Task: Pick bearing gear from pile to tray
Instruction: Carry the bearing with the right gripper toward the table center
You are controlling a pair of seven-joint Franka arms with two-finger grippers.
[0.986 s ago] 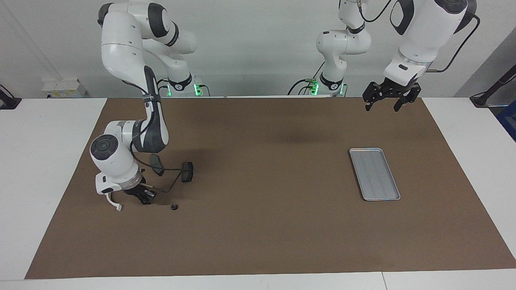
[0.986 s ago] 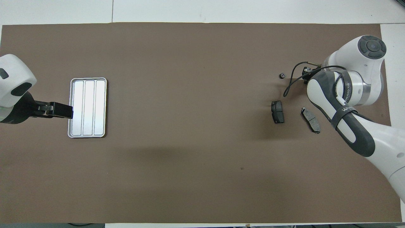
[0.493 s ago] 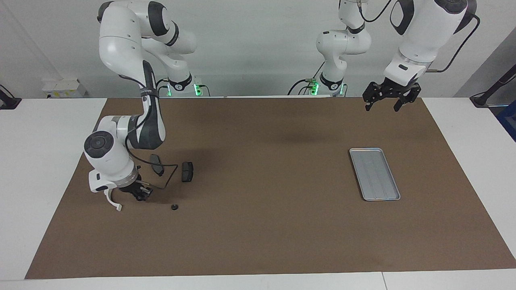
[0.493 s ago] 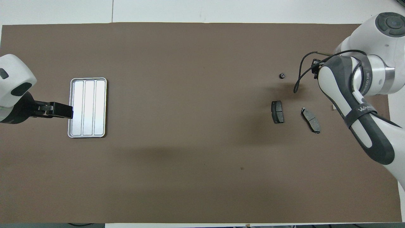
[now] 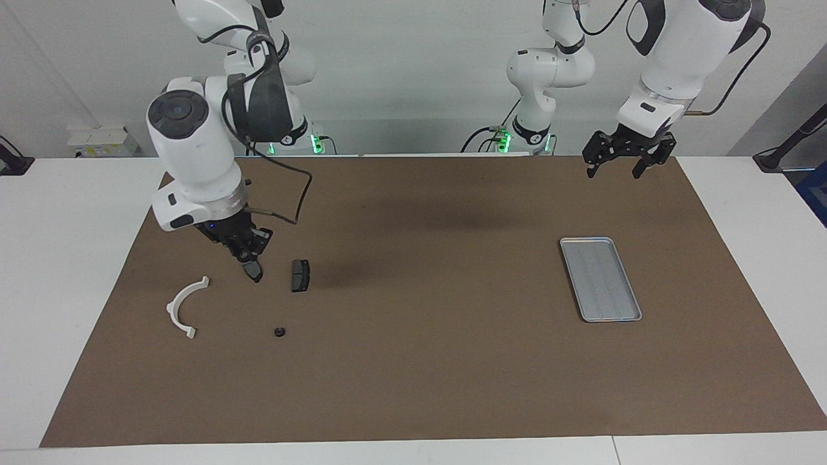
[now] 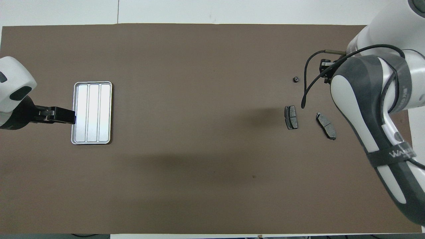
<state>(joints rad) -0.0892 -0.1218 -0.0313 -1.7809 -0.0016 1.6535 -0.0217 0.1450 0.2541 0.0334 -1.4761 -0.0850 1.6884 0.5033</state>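
The pile lies toward the right arm's end of the brown mat: a white plastic arc (image 5: 184, 307), one dark brake pad (image 5: 300, 276) (image 6: 291, 117), a second brake pad (image 5: 255, 274) (image 6: 326, 125), and a tiny black round piece (image 5: 279, 332) (image 6: 295, 79). My right gripper (image 5: 244, 253) hangs in the air near the tiny black round piece, partly covering the second brake pad in the facing view. Whether it holds anything does not show. In the overhead view the right arm hides the arc. The silver tray (image 5: 601, 279) (image 6: 92, 113) is empty. My left gripper (image 5: 614, 169) (image 6: 71, 116) waits open, high, by the side of the tray.
The brown mat (image 5: 420, 361) covers most of the white table. The right arm's black cable (image 5: 294, 200) hangs in a loop above the pile. The arms' bases stand at the table's edge.
My right gripper has risen from the mat beside the white arc and now hangs near the tiny black round piece, uncovering the arc. The left arm has not moved.
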